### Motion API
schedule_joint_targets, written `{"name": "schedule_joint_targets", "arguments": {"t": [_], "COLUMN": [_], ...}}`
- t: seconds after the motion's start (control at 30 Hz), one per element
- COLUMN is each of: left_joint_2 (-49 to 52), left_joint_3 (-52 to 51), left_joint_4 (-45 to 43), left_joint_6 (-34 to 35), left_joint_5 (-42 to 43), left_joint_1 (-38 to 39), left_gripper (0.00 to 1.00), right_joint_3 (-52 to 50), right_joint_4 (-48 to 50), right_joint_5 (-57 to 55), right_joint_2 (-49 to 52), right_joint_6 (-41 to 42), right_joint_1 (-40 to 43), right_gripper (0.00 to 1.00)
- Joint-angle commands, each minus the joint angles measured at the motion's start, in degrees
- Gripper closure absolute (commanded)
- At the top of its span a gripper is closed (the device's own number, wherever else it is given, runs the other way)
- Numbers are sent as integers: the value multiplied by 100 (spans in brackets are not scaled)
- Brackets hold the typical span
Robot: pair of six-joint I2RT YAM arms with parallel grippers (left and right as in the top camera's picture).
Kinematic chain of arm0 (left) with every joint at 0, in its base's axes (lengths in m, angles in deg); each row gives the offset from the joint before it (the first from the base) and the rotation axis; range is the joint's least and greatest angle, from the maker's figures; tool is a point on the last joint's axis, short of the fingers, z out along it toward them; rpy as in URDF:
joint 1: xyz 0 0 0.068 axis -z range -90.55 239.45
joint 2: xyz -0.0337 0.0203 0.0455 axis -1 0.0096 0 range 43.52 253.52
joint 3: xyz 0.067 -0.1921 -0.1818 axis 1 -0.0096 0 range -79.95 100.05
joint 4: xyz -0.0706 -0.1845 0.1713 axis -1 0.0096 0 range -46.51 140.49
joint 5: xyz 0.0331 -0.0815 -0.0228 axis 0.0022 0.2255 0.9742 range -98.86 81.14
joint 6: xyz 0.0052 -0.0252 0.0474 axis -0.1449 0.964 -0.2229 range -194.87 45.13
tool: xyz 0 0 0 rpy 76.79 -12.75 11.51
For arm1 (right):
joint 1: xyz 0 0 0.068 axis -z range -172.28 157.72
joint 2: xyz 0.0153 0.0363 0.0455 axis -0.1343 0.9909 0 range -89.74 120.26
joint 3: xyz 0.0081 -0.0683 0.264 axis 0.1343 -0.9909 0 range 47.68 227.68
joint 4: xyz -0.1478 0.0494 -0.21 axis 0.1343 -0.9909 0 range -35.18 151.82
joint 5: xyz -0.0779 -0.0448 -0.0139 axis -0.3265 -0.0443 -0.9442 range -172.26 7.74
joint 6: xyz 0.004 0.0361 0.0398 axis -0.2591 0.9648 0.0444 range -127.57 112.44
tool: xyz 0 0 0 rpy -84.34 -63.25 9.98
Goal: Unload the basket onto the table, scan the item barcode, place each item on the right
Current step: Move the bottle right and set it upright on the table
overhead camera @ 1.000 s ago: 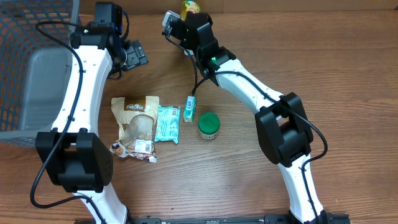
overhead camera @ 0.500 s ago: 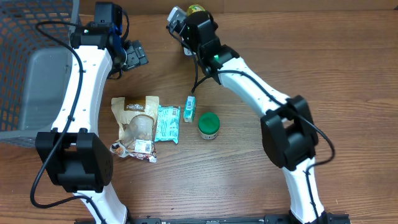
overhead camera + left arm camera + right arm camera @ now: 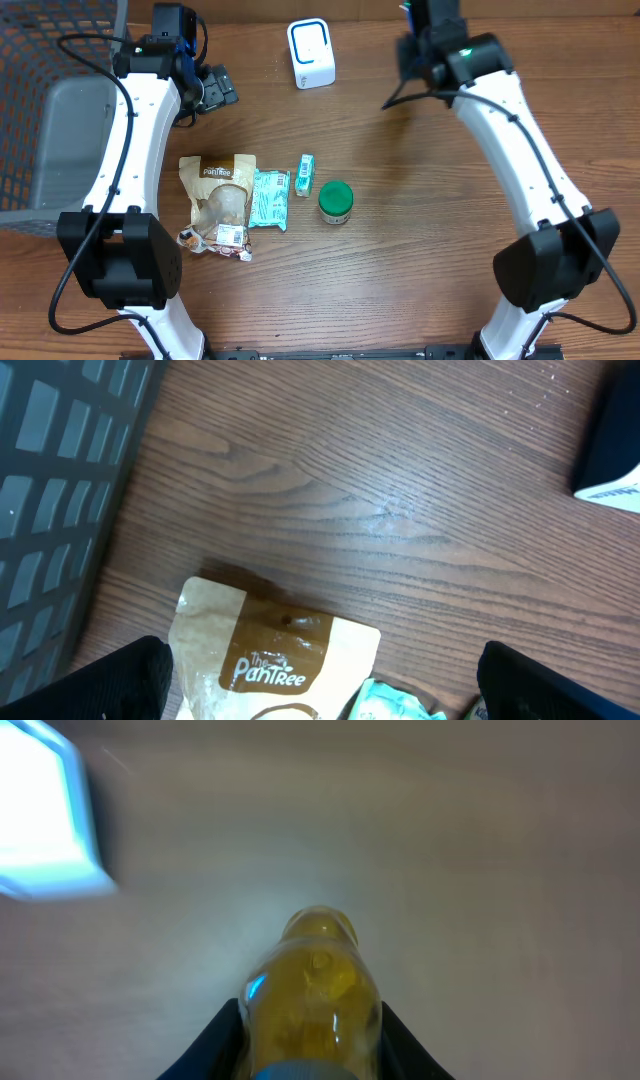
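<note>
Brown pouch (image 3: 275, 660): white lettering, apparently "The PanTree". Teal packet (image 3: 269, 198) and small green box (image 3: 305, 174): print too small to read.

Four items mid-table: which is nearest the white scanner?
The small green box, the narrow one between the teal packet and the round jar; it lies closest below the scanner.

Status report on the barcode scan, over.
Left gripper open, empty, near the brown pouch. Right gripper shut on yellow bottle, right of the scanner, not over it. Nothing between them.
</note>
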State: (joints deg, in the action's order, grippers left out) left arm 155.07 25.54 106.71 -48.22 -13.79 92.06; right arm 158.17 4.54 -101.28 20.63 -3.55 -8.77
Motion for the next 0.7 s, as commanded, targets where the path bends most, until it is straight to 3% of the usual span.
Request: {"name": "schedule_joint_targets", "arguments": {"t": [0.0, 0.27, 0.67], "left_joint_2": [-76, -76, -76], "left_joint_3": [107, 107, 107], "left_joint_4": [-2, -2, -2], "left_joint_6": [59, 59, 59], "left_joint_5": [26, 26, 26], "left_joint_1": [4, 4, 4], "left_gripper": [0, 0, 0], "right_joint_3": [46, 42, -804], "right_joint_4": [-824, -1963, -1523], "right_joint_5": [-83, 411, 734], "right_joint_2": [7, 11, 11], "right_joint_6": [1340, 1727, 1722], "right_joint_1": [479, 1355, 1827], "right_gripper": [89, 87, 87]}}
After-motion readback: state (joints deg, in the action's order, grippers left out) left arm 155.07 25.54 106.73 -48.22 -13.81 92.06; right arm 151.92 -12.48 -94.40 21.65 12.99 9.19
